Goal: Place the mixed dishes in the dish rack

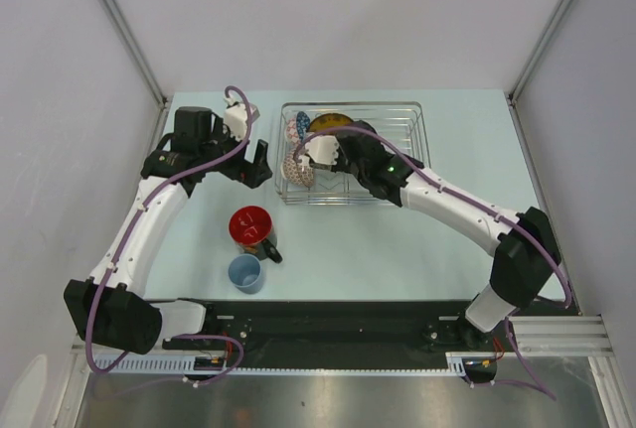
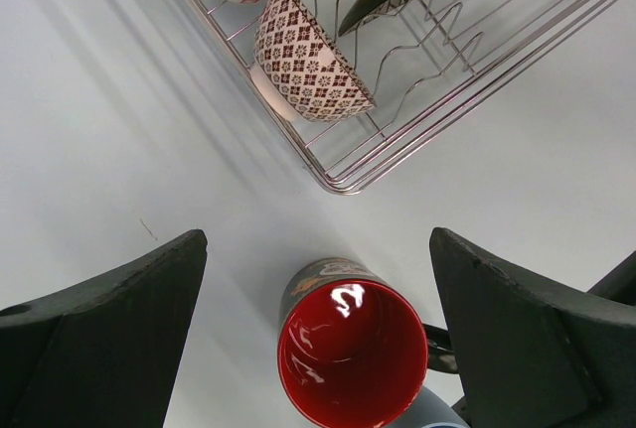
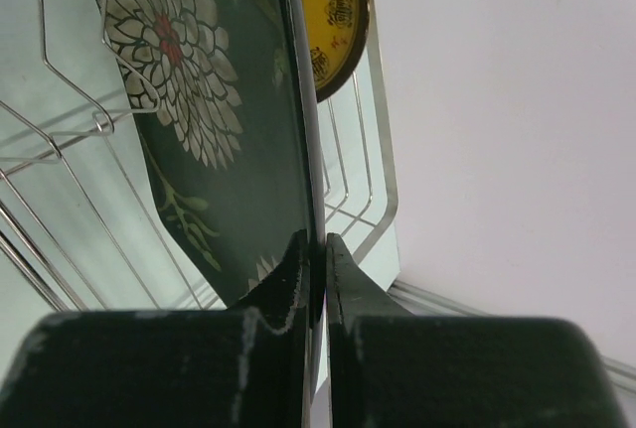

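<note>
The silver wire dish rack (image 1: 417, 112) stands at the back of the table. Two small patterned bowls (image 1: 297, 168) (image 1: 298, 128) lean at its left end, with the yellow round plate (image 1: 334, 119) on edge behind them. My right gripper (image 3: 316, 244) is shut on the rim of the dark square plate (image 3: 219, 130), which stands upright among the rack wires (image 3: 383, 200) beside the yellow plate (image 3: 338, 21). My left gripper (image 2: 318, 239) hangs open, above and apart from the black mug with red inside (image 2: 348, 349). The light-blue cup (image 1: 245, 273) sits just in front of the mug (image 1: 251, 226).
The mug's handle (image 1: 271, 249) points toward the near right, close to the cup. The rack's near-left corner (image 2: 343, 185) lies a short way from the mug. Grey walls close in both sides, and the black base rail (image 1: 328, 324) runs along the near edge.
</note>
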Robot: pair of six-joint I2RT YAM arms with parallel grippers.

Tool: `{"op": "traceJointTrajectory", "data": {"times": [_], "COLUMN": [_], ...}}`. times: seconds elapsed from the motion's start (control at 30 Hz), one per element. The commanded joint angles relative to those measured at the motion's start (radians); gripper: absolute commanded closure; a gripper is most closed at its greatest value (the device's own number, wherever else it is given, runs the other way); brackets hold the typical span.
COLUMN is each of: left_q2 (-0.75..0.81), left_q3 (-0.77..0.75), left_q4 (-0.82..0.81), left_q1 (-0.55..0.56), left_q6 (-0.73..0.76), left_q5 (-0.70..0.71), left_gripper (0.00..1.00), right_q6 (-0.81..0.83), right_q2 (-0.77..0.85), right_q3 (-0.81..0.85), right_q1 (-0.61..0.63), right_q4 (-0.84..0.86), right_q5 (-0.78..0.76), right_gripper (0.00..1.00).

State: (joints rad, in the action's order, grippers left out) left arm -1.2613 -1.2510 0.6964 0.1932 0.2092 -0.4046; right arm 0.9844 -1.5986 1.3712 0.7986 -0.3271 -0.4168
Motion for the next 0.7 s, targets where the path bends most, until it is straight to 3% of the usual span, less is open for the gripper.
{"op": "traceJointTrajectory", "data": {"times": [0.0, 0.3, 0.67], "left_q2": [0.007, 0.016, 0.017], "left_q3": [0.007, 0.016, 0.018], "left_q4": [-0.035, -0.035, -0.037], "left_q1": [-0.012, -0.023, -0.028], "left_q6": [-0.013, -0.005, -0.007], "left_q5": [-0.03, -0.03, -0.037], "left_gripper": [0.0, 0.0, 0.0], "right_q6": [0.065, 0.177, 0.163], "right_q2": [-0.012, -0.083, -0.142], "right_q3": [0.031, 0.037, 0.055], "right_q1": [0.007, 0.011, 0.031], "right_q4": [0.184, 0.249, 0.278], "right_q5": [-0.033, -0.063, -0.092], "right_gripper": [1.0, 1.0, 1.0]}}
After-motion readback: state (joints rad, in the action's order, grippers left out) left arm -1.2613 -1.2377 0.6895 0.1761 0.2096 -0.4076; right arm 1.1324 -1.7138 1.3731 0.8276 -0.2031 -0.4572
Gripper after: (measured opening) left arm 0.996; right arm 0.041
